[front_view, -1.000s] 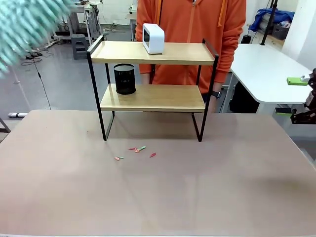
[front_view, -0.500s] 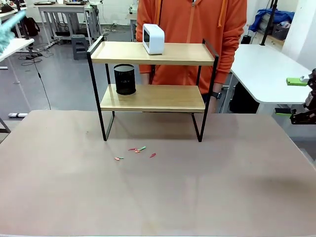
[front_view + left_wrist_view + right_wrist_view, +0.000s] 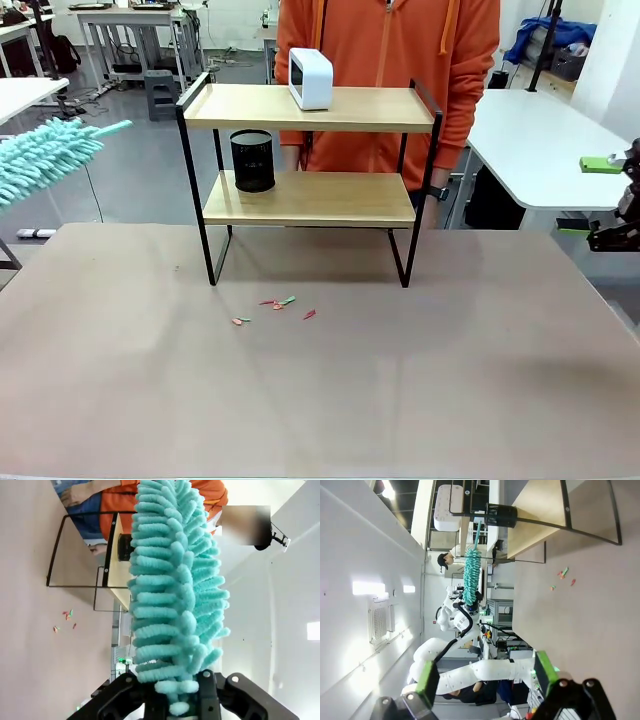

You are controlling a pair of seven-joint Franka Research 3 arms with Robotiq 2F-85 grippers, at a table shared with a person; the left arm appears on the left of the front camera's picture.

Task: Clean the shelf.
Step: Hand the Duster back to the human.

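At the far middle of the brown table [image 3: 320, 400] stood the shelf [image 3: 310, 198], a two-board rack in a thin black frame, with a person in an orange top close behind it. Its upper board carried a white box [image 3: 311, 78] and its lower board a black mesh cup [image 3: 252, 160] near the left end. Small coloured scraps [image 3: 276, 306] lay on the table just in front of the rack.

The left gripper [image 3: 175, 700] was pinched tight on the fluffy end of a teal duster [image 3: 175, 590], whose bare handle pointed straight out along the fingers. Seen from the front, the duster [image 3: 45, 158] hung above the table's left edge, well apart from the rack, its tip pointing right toward the frame's left side at a height between the two boards. The duster's long axis ran roughly in line with the boards' length, so the rack lay ahead of the tip and to the robot's right.

The right gripper [image 3: 485, 680] had its green-padded fingers spread wide with nothing between them, and it was off the table's right edge, about as far from the rack.

Judgement: the left arm was the working arm; the coming move called for a handover of the duster to the person
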